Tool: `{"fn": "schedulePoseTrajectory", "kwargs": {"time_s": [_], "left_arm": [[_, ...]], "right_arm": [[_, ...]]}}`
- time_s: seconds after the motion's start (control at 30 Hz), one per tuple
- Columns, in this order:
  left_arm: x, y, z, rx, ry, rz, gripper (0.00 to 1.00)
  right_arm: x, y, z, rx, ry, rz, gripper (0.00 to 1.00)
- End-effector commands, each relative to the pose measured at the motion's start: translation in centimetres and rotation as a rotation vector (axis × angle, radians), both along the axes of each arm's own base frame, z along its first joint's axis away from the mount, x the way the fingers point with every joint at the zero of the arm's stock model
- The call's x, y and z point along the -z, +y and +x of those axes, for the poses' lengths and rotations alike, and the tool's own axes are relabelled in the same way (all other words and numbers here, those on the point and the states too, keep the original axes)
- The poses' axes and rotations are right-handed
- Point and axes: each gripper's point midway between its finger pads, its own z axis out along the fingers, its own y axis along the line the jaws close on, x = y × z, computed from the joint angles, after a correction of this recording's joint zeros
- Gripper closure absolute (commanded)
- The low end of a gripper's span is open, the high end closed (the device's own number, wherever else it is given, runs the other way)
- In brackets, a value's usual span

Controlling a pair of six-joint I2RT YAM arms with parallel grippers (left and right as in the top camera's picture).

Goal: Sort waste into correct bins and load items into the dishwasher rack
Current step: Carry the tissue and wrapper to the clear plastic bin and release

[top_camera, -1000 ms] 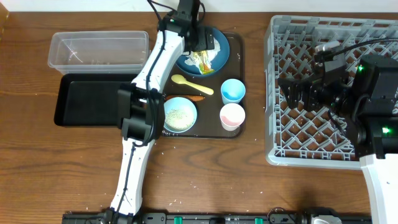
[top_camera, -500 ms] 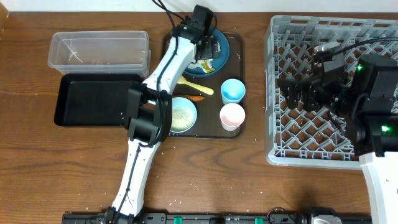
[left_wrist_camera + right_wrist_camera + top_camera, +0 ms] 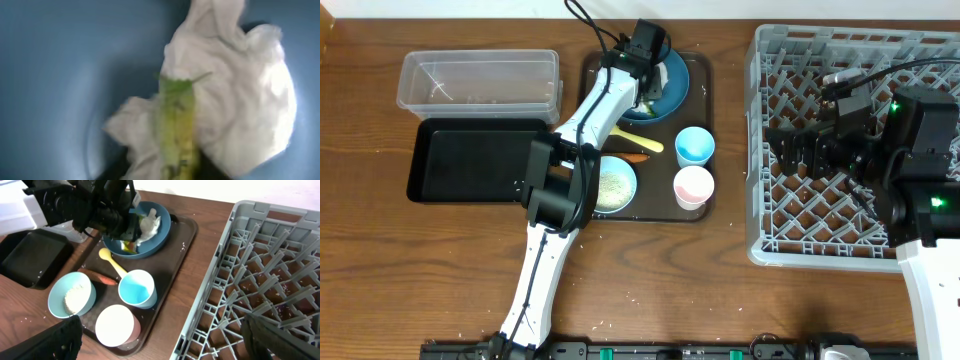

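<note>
My left gripper (image 3: 642, 95) is down inside the large dark blue bowl (image 3: 672, 75). In the left wrist view the crumpled white paper (image 3: 240, 100) and its yellow-green wrapper (image 3: 176, 125) fill the frame, and dark fingers (image 3: 116, 171) press in from both sides. My right gripper (image 3: 800, 150) hangs open over the grey dishwasher rack (image 3: 768, 215), holding nothing. On the brown tray sit the light blue bowl of rice (image 3: 610, 185), the orange stick (image 3: 632, 157), the yellow spoon (image 3: 628, 135), the light blue cup (image 3: 694, 146) and the pink cup (image 3: 693, 186).
The clear tub (image 3: 480, 80) and the black tray (image 3: 470, 160) lie left of the brown serving tray (image 3: 704, 100). My left arm stretches from the front table edge over the small bowl. Bare wood separates tray and rack.
The left gripper sank into the dark blue bowl, and its jaws came together round the paper. The right arm has not moved.
</note>
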Motion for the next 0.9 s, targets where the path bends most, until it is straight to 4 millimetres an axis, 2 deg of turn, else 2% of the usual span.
{"fn": "schedulePoseTrajectory", "kwargs": {"time_s": [0.0,0.03,0.13,0.23,0.33,0.43,0.53,0.6,0.7,0.73,0.8,0.87], "left_arm": [[1.1,0.4,-0.5,-0.001,0.02,0.028,0.91],[0.8,0.4,-0.4,-0.001,0.012,0.025,0.94],[-1.3,0.4,0.3,-0.006,-0.025,0.01,0.94],[-5.4,0.6,1.1,-0.015,-0.095,-0.017,0.94],[-10.7,1.5,1.3,-0.032,-0.171,-0.045,0.94],[-15.6,3.2,1.0,-0.056,-0.231,-0.065,0.94],[-19.2,5.3,0.5,-0.088,-0.273,-0.076,0.94],[-20.8,7.2,0.1,-0.118,-0.283,-0.075,0.94],[-21.2,11.1,-0.4,-0.214,-0.26,-0.066,0.94],[-20.6,14.2,-0.8,-0.352,-0.231,-0.073,0.94],[-18.9,17.7,-1.6,-0.526,-0.181,-0.1,0.94],[-17.4,20.1,-2.3,-0.664,-0.137,-0.135,0.94]], "right_arm": [[-0.8,0.9,-0.1,-0.027,-0.012,0.014,0.01],[-0.8,0.9,-0.1,-0.027,-0.012,0.014,0.01],[-0.8,0.9,-0.1,-0.027,-0.012,0.014,0.01],[-0.8,0.9,-0.1,-0.026,-0.012,0.014,0.01],[-0.8,0.9,-0.1,-0.026,-0.012,0.014,0.01],[-0.8,0.9,-0.1,-0.026,-0.013,0.014,0.01],[-0.8,0.9,-0.1,-0.026,-0.013,0.014,0.01],[-0.8,0.9,-0.1,-0.027,-0.014,0.014,0.01],[-0.8,0.9,-0.1,-0.027,-0.014,0.014,0.01],[-0.8,0.9,-0.1,-0.027,-0.013,0.014,0.01],[-0.8,0.9,-0.1,-0.026,-0.013,0.014,0.01],[-0.8,0.9,-0.1,-0.027,-0.014,0.015,0.01]]}}
